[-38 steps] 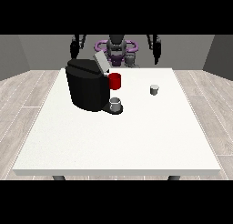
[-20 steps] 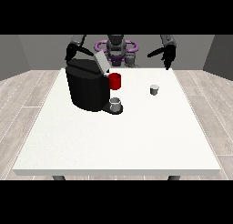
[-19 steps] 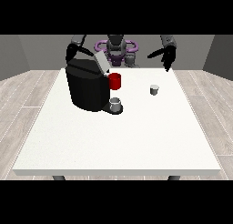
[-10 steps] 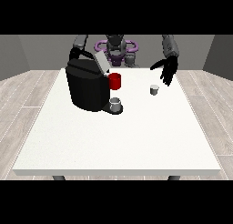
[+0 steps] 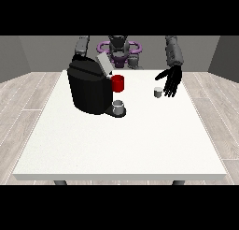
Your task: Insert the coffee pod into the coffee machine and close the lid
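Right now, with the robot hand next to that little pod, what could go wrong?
1. The robot hand at the view's right hangs open beside the small pod; closing off-center could tip it or knock it away.
2. The pod must go to the coffee machine, whose raised lid and red pod holder could be bumped.

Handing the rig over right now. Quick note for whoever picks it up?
Hand at the view's right: open, fingers spread, beside the coffee pod, nothing held.
Hand at the view's left: hidden behind the coffee machine; state not visible.
Things: pod stands on the white table, to the right of the machine. Machine lid is raised. A small grey cup sits on the machine's tray, and there is a red part at its front.
Done: nothing yet.
Left: grasp pod, insert it, close lid.
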